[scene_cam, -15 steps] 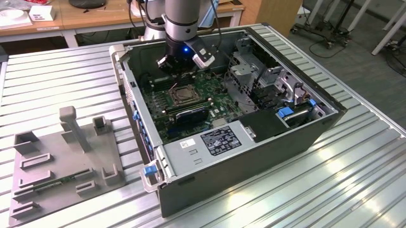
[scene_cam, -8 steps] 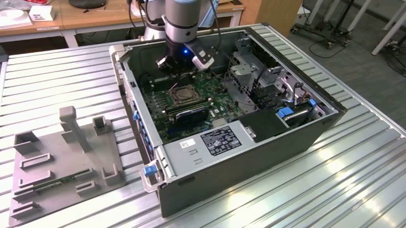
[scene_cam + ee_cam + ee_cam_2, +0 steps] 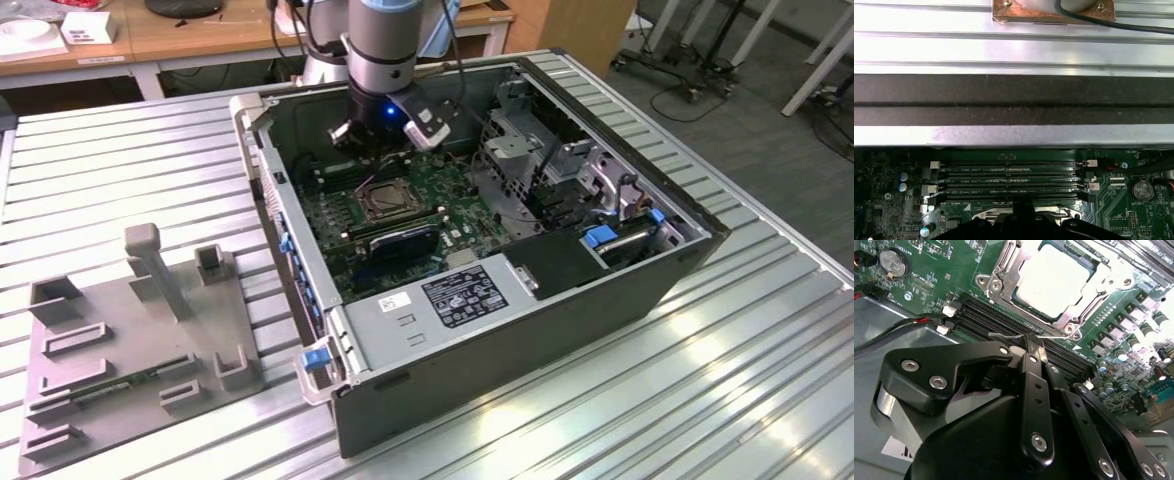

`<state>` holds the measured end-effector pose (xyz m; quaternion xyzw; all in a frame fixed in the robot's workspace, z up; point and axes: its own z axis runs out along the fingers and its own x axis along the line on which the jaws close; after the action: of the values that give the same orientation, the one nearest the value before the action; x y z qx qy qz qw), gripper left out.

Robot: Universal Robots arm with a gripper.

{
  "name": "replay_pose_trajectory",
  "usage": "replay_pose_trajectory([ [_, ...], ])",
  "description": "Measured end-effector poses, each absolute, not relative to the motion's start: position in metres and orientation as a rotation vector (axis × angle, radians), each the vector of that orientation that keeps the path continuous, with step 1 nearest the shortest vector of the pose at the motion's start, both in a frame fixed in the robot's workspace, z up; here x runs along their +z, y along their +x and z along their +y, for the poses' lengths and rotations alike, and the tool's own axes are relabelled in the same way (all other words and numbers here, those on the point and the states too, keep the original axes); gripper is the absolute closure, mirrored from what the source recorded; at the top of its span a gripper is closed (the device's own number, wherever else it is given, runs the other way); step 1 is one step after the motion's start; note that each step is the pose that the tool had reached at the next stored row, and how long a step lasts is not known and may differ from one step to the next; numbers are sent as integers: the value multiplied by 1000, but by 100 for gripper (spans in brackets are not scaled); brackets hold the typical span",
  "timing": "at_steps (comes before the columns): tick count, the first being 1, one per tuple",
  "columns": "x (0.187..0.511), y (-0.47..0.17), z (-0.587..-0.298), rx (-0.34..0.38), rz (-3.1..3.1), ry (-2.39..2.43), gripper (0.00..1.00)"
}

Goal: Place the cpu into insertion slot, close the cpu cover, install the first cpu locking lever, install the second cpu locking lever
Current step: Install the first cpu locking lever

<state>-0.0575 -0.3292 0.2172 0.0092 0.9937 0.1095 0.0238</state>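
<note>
Now the gripper (image 3: 1029, 348), fingers pinched shut with nothing visibly held, hovers over the memory slots (image 3: 980, 320) just beside the seated cpu (image 3: 1054, 280).

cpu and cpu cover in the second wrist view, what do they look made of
The cpu has a top that looks like matte, pale silvery metal: flat and evenly bright, with no sharp glints. The cpu cover looks like thin stamped sheet metal, probably steel, with a shinier bare finish: bent edges and bright highlights. The exact alloy cannot be told.
</note>
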Motion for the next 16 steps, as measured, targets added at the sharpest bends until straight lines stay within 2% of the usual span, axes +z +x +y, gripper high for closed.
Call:
replay_pose_trajectory([
  [16,202,-41,-329,338,3073,59,89],
])
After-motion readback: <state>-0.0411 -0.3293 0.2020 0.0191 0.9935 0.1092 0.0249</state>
